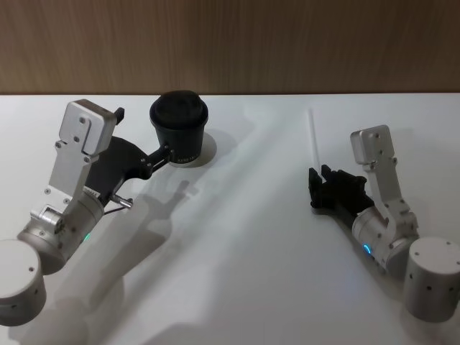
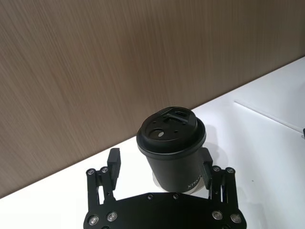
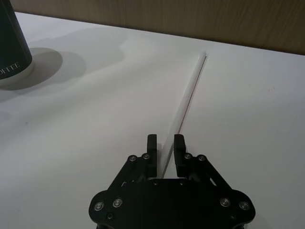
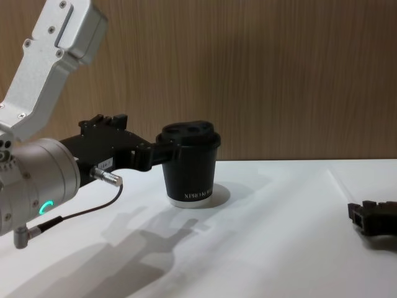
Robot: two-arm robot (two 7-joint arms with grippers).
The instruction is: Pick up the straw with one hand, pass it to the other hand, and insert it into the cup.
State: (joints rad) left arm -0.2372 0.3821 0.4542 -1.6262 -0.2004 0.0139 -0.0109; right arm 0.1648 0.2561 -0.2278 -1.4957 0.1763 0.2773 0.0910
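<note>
Jaws open on each: right gripper (image 3: pixel 165 139) straddles the probably light, crushable straw (image 3: pixel 192 90) at its end; left gripper (image 2: pixel 159 160) flanks the cup (image 2: pixel 171 143).

This looks like a robotics lab or test station, folks: a plain white bench (image 1: pixel 237 273) pushed up against a brown wood-grain wall (image 1: pixel 287 43). A silver-and-black left arm (image 1: pixel 72 165) and right arm (image 1: pixel 384 188) reach across it from the near edge, and the prop standing by the wall is a black takeaway coffee cup (image 1: pixel 180 129) with a lid.
</note>
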